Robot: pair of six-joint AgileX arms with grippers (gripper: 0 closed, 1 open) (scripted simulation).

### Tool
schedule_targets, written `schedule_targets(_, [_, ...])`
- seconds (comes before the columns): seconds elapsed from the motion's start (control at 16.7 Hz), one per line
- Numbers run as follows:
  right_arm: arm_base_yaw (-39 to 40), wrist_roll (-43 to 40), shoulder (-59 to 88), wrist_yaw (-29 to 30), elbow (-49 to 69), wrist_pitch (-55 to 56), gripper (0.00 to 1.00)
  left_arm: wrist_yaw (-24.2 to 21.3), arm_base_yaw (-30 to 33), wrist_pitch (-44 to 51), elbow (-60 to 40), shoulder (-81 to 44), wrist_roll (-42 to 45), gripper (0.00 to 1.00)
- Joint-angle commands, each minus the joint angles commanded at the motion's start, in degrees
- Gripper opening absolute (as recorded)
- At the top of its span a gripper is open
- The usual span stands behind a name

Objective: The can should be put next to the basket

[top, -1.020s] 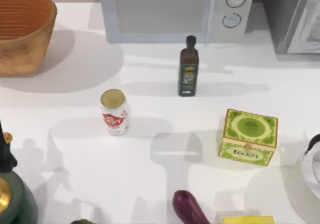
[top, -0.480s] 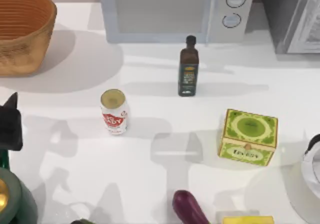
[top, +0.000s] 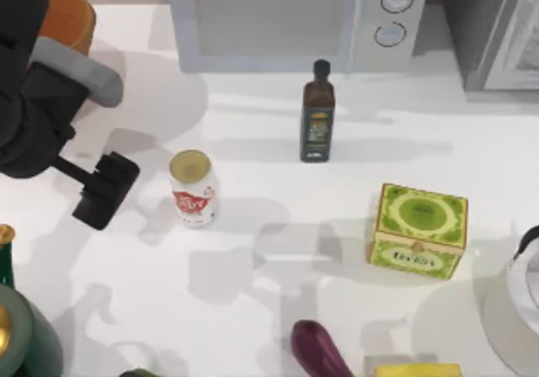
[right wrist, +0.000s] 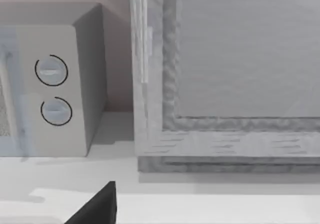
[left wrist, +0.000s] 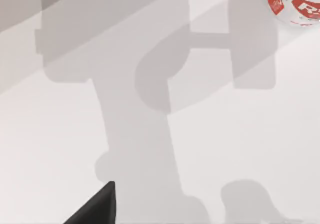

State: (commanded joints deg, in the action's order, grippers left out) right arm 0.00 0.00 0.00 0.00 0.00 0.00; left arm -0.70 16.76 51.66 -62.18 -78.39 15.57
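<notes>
Progress: early; can [top: 192, 188] not yet gripped, upright on the tabletop [top: 253, 310], nothing moved toward the basket [top: 66, 15].
Left: close on the can, lift it, carry it over and set it down beside the basket.
Left gripper [top: 104, 189]: well above the tabletop, just to the left of the can and apart from it; whether wide or narrow cannot be told.
Can from the gripper: just to its right in the top view, gold top up, red lettering facing the camera; a red-lettered edge of it also at the left wrist view's corner.
Basket from the gripper: behind it, toward the far left corner, mostly covered by the left arm; contents cannot be told.
Right arm: parked at the tabletop's right, its wrist camera facing mostly the grey-framed cabinet beside the microwave [right wrist: 55, 84].
Judgement: approach not yet lined up for a grasp.
</notes>
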Motion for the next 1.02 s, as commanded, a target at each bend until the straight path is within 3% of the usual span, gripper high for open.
schedule_targets(0.3, [0.0,0.0,0.0,0.0,0.0,0.0,1.00,0.2,6.1,15.0,-21.5,-25.9,2.7,1.00])
schedule_targets(0.54, [0.0,0.0,0.0,0.0,0.0,0.0,1.00,0.5,9.5,20.5,-35.3,-37.7,3.4,1.00])
schedule_targets(0.72, [0.0,0.0,0.0,0.0,0.0,0.0,1.00,0.6,10.8,21.7,-40.8,-41.4,3.4,1.00])
schedule_targets(1.02, [0.0,0.0,0.0,0.0,0.0,0.0,1.00,0.6,10.9,21.8,-41.4,-41.7,3.3,1.00])
